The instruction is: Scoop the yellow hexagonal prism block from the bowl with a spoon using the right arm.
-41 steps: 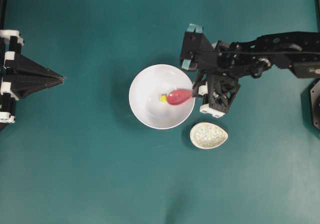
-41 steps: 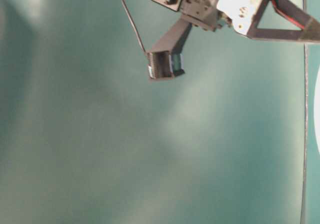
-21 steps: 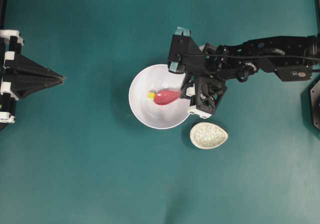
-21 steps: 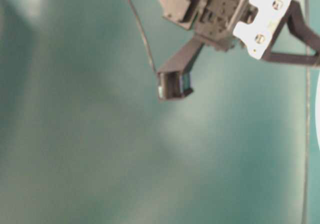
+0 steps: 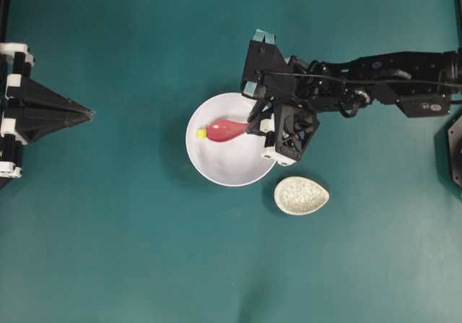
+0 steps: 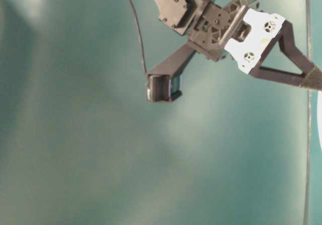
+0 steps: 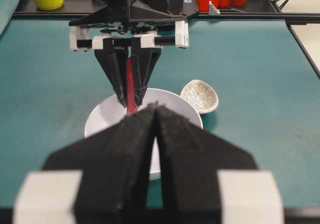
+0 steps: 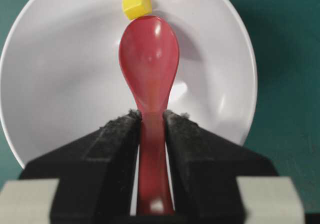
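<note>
The right tool [image 8: 150, 121] is clamped on the handle of the spoon [image 8: 149, 58], one black finger [image 8: 112, 144] on each side of the red stem. The spoon reaches out over the white bowl [image 5: 216, 165], its scoop lying low inside toward the bowl's left side as the overhead view shows it. The block [image 8: 136, 4] sits just beyond the tip of the scoop, touching or nearly touching it, on the bowl's inner wall near the rim; it is not in the scoop. In the overhead view the block [image 5: 201, 132] shows as a small yellow spot at the left end of the spoon [image 5: 225, 129].

The right arm [image 5: 375, 84] comes in from the right edge, its tool [image 5: 254, 126] over the bowl's right rim. A speckled spoon rest [image 5: 301, 195] lies on the teal worktop [image 5: 144, 251] just beside the bowl, lower right.

The left tool [image 7: 156, 115] is pressed together with nothing between its fingers, pointing toward the bowl, well apart from it at the left edge of the overhead view.
</note>
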`<action>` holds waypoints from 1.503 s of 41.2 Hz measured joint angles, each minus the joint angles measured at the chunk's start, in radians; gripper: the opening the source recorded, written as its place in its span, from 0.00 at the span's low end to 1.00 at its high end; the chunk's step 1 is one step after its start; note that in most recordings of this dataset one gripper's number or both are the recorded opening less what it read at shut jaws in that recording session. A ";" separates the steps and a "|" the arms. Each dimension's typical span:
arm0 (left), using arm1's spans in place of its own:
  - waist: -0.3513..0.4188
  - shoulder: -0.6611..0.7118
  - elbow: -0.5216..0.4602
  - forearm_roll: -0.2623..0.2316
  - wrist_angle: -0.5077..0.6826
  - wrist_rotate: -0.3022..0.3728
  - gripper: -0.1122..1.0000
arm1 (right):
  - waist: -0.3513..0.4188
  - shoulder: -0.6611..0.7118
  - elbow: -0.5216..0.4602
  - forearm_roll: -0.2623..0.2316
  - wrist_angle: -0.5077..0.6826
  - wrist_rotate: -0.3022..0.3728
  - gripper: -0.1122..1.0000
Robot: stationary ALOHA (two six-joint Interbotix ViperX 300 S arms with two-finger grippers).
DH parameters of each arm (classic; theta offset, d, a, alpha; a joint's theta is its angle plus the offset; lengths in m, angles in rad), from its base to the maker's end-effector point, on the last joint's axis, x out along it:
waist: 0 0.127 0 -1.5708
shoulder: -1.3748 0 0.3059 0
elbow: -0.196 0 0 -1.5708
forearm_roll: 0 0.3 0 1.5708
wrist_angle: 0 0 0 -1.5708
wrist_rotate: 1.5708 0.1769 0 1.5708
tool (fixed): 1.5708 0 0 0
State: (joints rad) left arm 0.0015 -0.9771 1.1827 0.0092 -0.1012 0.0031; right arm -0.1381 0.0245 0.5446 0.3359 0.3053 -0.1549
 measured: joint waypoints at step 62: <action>0.000 0.002 0.000 0.000 0.000 0.002 0.11 | 0.002 -0.252 0.000 -0.003 0.423 0.054 0.31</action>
State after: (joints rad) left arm 0.0015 -0.9756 1.1827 0.0092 -0.1012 0.0046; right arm -0.1365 -0.2270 0.5446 0.3329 0.7286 -0.1012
